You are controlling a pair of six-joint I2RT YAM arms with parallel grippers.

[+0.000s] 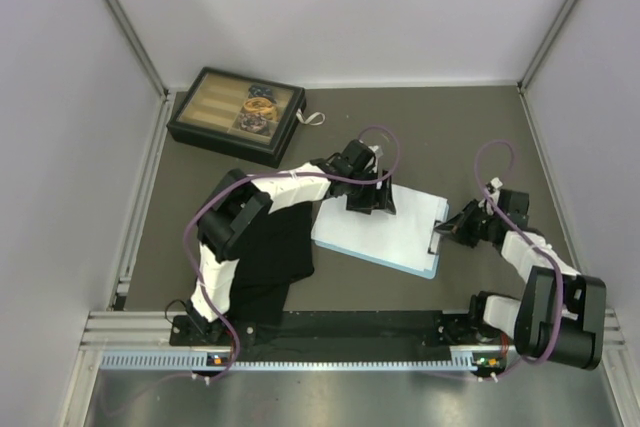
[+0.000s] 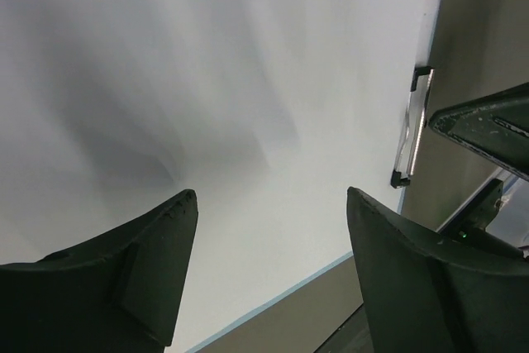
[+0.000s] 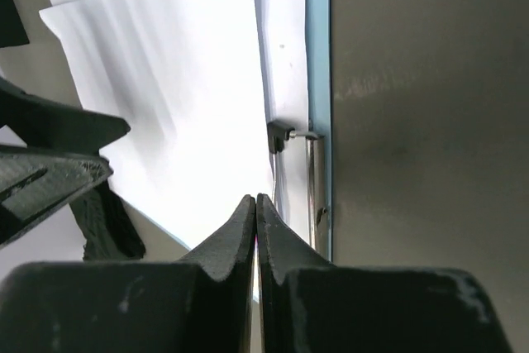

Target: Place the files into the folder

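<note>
We have the files on the folder; clipping seems left. Left gripper jaws spread, right gripper jaws pinched together.

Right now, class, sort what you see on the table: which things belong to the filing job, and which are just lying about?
For the job: white paper sheets, blue clipboard, its metal clip.
Lying about: black cloth, dark box with compartments.
</note>
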